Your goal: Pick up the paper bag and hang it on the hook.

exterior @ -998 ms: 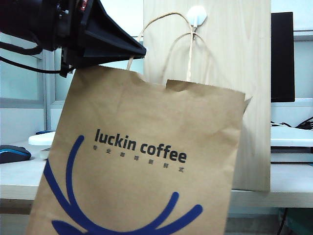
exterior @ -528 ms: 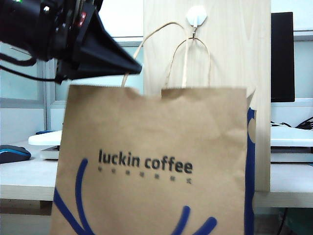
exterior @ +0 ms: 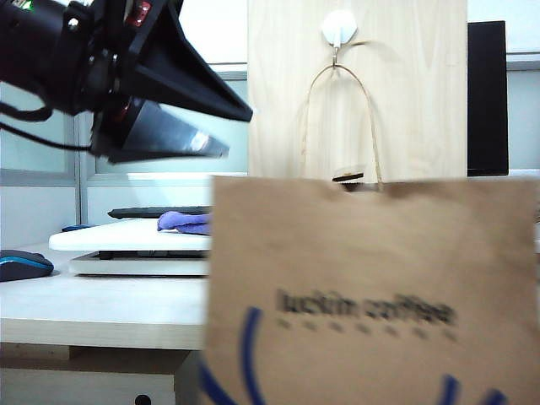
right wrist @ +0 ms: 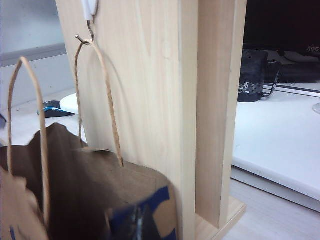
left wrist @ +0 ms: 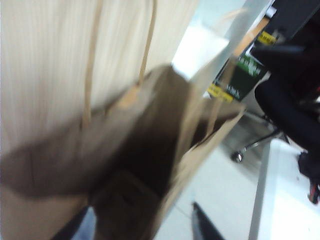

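Left gripper [exterior: 221,133] sits up and to the left of the paper bag [exterior: 371,287] in the exterior view, jaws spread apart with nothing between them, clear of the bag. In the left wrist view the two fingertips frame the bag's open mouth from above.

Right gripper: fingertips visible at the bottom of the right wrist view, close together. Its wrist camera looks at the board from the side.

The bag hangs by one twisted paper handle [exterior: 337,118] looped over the prong of the white hook [exterior: 338,29] on the pale wooden board [exterior: 405,93]. Second handle [right wrist: 30,125] is free, standing up from the near rim. Bag print is blurred in the exterior view, likely swinging.

Handling, my read: bag looks empty, so light. Kraft paper is thin, creases easily and sways. The handle glue tabs are the weak point. If re-gripping, take the top rim or the free handle, not the panel.

Task looks essentially done.
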